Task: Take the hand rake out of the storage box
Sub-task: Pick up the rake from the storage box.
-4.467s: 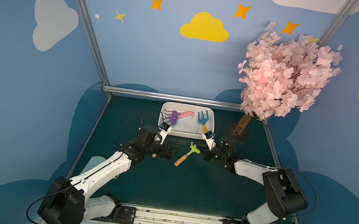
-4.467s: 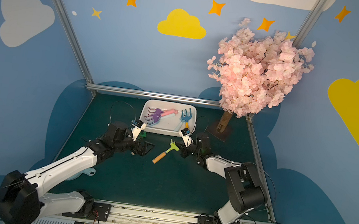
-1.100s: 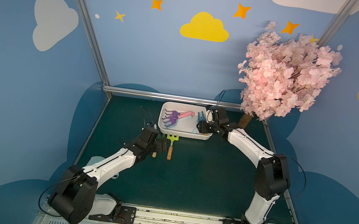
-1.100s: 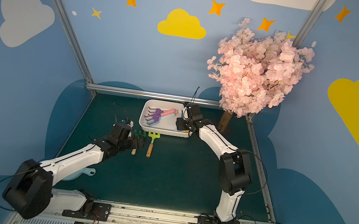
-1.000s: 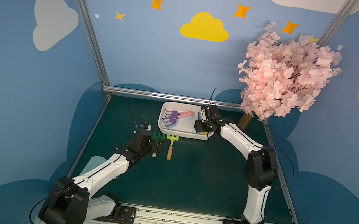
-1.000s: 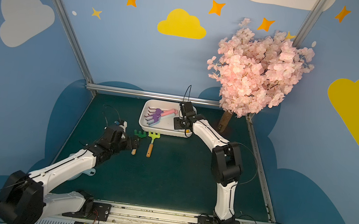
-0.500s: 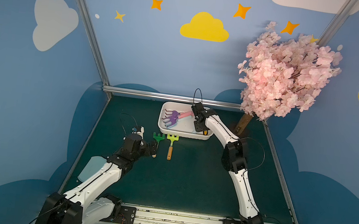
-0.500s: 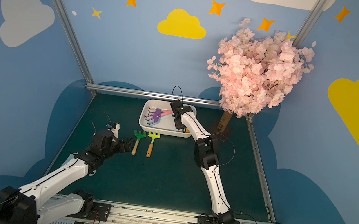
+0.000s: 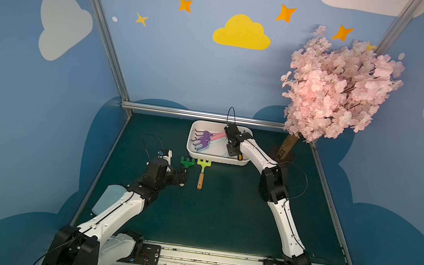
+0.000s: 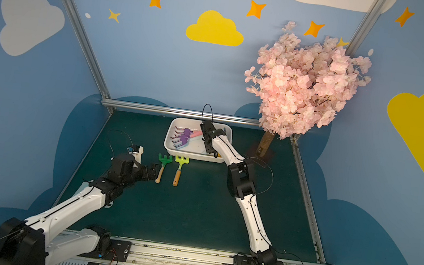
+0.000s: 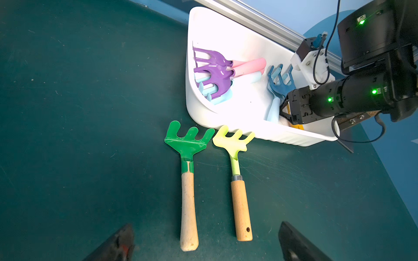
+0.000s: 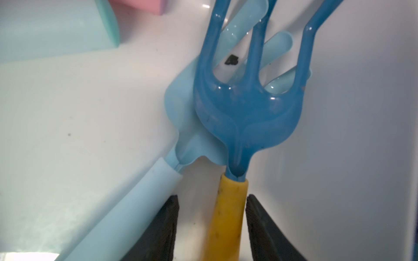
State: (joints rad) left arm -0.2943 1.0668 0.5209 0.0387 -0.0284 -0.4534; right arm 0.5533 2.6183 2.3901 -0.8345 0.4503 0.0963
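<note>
On the green tabletop (image 9: pixel 222 218) between blue cloud-painted walls (image 9: pixel 172 64), the left end effector (image 11: pixel 203 245) hovers wide open, while the right end effector (image 12: pixel 211 200), in the storage box (image 11: pixel 248 133), straddles the blue hand rake (image 12: pixel 246 108) handle, jaws parted.

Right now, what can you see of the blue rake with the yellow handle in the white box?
The blue rake looks like glossy plastic: long tines joining a rounded head on a scuffed yellow handle. It lies in the white storage box beside a wall, head resting over a pale blue rake. The right arm's black fingers flank the handle, a gap showing on one side.
</note>
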